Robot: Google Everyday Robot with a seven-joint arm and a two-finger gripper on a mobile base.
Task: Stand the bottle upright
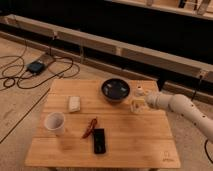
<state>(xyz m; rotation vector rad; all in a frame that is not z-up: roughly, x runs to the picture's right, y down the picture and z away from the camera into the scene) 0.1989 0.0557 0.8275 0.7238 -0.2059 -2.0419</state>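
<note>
The bottle [135, 106] is a small whitish shape on the wooden table [130, 145], just right of the dark bowl [116, 90]. I cannot tell whether it stands or leans. My gripper [139, 97] is at the end of the white arm [180, 107], which comes in from the right. The gripper sits in the air just right of the bottle, and is not touching it.
A white mug [55, 123] stands at the table's front left, with a flat white block [74, 104] behind it. A red object [90, 128] and a black device [99, 141] lie at the front middle. Cables and a box [36, 66] lie on the floor to the left.
</note>
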